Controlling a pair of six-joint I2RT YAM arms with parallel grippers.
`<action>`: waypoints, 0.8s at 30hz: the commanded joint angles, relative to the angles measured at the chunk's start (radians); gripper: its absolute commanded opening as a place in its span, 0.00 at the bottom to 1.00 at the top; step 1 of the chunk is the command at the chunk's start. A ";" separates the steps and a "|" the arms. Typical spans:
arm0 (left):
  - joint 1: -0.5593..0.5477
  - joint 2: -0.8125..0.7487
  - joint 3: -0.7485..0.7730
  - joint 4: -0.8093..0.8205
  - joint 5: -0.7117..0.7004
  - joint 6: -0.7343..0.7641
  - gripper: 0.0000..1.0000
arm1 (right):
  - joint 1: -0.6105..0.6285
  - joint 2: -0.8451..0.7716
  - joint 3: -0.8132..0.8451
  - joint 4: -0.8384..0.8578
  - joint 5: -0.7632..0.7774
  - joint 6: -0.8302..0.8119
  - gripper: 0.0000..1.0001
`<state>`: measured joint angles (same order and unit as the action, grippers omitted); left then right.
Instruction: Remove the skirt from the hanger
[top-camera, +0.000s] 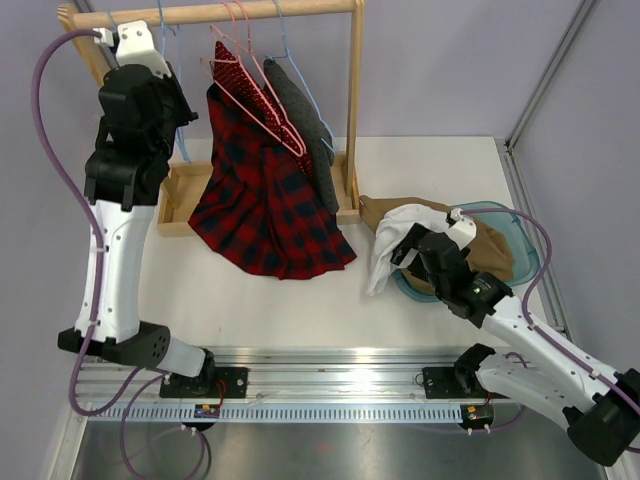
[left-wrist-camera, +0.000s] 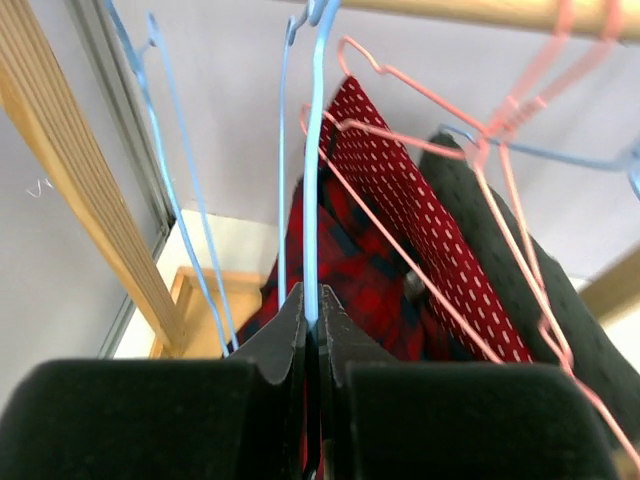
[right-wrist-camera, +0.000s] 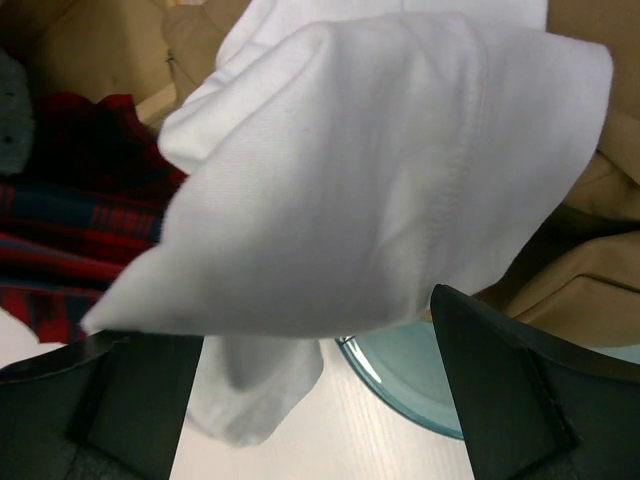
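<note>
The red plaid skirt hangs lengthwise down from the wooden rack, just right of and below the left gripper, which is pinched tight on a blue wire hanger. Left arm's nearer. The right gripper gapes wide, well off right by a white cloth.

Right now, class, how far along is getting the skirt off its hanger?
Done: the white skirt is off its hanger and laid on the basin; the plaid skirt hangs on the rack. In hand: the left gripper is shut on a blue hanger wire; the right gripper sits open by white cloth. Left: slipping the skirt free.
</note>
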<state>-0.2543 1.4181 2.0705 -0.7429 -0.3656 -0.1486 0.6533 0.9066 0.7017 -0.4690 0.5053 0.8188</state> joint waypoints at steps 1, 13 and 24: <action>0.082 0.065 0.089 0.053 0.074 -0.052 0.00 | -0.003 -0.066 -0.007 0.020 -0.068 0.000 1.00; 0.214 0.114 -0.065 0.140 0.360 -0.174 0.00 | -0.003 -0.140 -0.007 0.000 -0.128 -0.010 0.99; 0.217 0.028 -0.167 0.132 0.334 -0.151 0.10 | -0.001 -0.147 -0.013 -0.005 -0.143 -0.017 0.99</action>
<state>-0.0418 1.5101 1.9057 -0.6346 -0.0483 -0.3065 0.6533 0.7757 0.6857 -0.4732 0.3717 0.8150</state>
